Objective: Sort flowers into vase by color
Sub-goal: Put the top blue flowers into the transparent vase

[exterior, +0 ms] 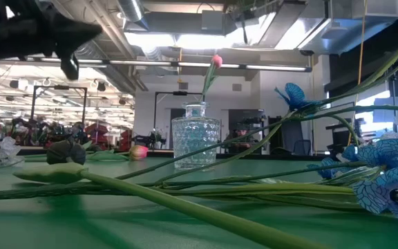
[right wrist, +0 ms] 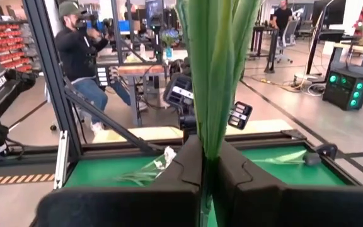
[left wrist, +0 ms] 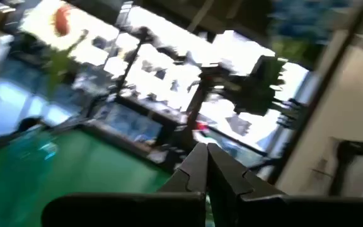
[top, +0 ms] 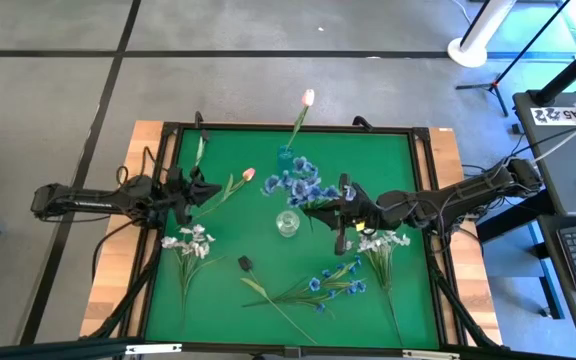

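The right pincer (top: 345, 213) is clamped on a blue flower spray (top: 303, 186) beside the clear vase (top: 287, 223). It should lift the stem upright over the mouth, then lower slowly. The left pincer (top: 211, 191) is together, near a pink tulip (top: 247, 174).

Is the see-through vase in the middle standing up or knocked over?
Standing up. The clear vase sits upright on the green table, neck pointing up.
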Action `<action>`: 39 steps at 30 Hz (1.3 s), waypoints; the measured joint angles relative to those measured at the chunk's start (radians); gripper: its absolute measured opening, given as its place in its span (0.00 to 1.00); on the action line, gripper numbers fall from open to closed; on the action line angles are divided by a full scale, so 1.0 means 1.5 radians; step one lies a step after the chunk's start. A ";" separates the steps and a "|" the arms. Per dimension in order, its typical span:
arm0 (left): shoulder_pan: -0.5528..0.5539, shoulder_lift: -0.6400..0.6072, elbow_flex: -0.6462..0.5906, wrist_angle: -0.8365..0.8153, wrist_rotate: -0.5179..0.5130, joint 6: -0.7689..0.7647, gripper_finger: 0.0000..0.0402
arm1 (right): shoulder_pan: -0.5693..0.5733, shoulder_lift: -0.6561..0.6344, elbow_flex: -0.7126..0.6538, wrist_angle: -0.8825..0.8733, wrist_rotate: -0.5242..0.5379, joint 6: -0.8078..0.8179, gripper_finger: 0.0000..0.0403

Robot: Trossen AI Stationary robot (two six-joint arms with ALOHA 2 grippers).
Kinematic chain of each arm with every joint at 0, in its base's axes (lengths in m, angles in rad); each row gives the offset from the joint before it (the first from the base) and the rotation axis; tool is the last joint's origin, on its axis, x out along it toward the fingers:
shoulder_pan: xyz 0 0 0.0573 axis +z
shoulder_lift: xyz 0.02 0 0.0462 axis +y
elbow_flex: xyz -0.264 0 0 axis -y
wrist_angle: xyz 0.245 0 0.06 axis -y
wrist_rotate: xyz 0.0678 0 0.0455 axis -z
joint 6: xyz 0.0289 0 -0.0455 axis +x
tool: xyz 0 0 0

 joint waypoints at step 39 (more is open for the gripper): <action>-0.142 0.813 0.580 0.069 -0.023 0.254 0.47 | 0.000 -0.001 0.000 0.048 0.007 -0.020 0.02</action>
